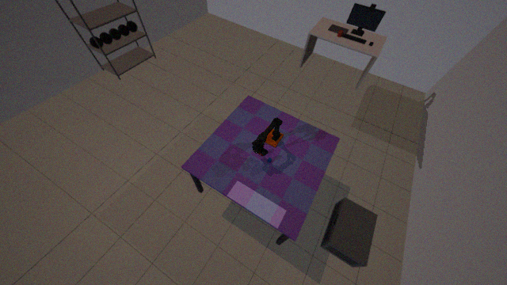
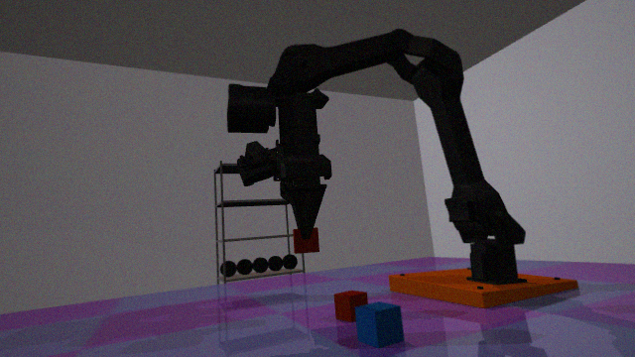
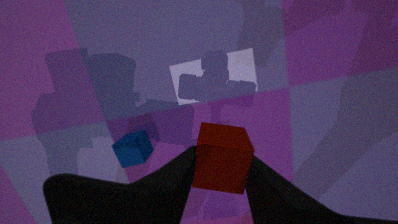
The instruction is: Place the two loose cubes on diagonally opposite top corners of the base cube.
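Note:
My gripper (image 2: pixel 307 235) (image 3: pixel 220 155) is shut on a red cube (image 2: pixel 307 244) (image 3: pixel 222 167) and holds it in the air, well above the table and to the left of the other cubes in the exterior view. The held cube looks about level there. A second red cube (image 2: pixel 350 305) stands on the table, just behind and left of the blue cube (image 2: pixel 380 324) (image 1: pixel 269 160) (image 3: pixel 133 149). The blue one, which differs in colour from the two red ones, seems to be the base cube. Nothing rests on it. The second red cube cannot be made out in the wrist view.
The arm's orange base plate (image 2: pixel 437 290) (image 1: pixel 274 139) sits on the checkered table (image 1: pixel 295 198), behind and right of the cubes in the exterior view. Shadows of the arm and a pale light patch (image 3: pixel 242 67) cross the table top. A shelf rack and a desk stand far off.

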{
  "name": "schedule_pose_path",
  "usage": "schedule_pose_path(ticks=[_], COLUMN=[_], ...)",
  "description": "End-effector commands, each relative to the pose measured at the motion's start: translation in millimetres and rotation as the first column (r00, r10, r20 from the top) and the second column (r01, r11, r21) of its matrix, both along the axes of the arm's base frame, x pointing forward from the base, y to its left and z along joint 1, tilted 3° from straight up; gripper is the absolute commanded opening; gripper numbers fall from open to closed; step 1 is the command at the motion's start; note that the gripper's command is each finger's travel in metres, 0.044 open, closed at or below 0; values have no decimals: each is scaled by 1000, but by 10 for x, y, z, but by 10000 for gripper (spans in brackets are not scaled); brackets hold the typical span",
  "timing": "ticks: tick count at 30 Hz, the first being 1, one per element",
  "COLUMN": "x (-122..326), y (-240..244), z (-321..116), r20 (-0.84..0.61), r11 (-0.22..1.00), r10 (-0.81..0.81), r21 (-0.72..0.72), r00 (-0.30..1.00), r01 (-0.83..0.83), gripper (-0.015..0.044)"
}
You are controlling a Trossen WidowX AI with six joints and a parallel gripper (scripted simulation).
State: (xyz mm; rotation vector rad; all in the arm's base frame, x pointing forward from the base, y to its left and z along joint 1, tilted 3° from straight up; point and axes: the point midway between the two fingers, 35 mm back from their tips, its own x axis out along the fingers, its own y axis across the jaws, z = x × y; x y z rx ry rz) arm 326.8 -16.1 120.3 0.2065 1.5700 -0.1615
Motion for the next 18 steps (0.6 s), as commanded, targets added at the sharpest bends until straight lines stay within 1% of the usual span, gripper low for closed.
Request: schedule_pose_path(ticks=[1, 9, 18], x=[-15, -17, -37], y=[107, 327, 573], z=[-37, -71, -108], r20=[-4, 2, 10], r11=[996, 963, 888], r10=[88, 268, 460], r21=[7, 9, 11], r00=[996, 963, 888], r01=[-88, -268, -460], gripper=[105, 105, 105])
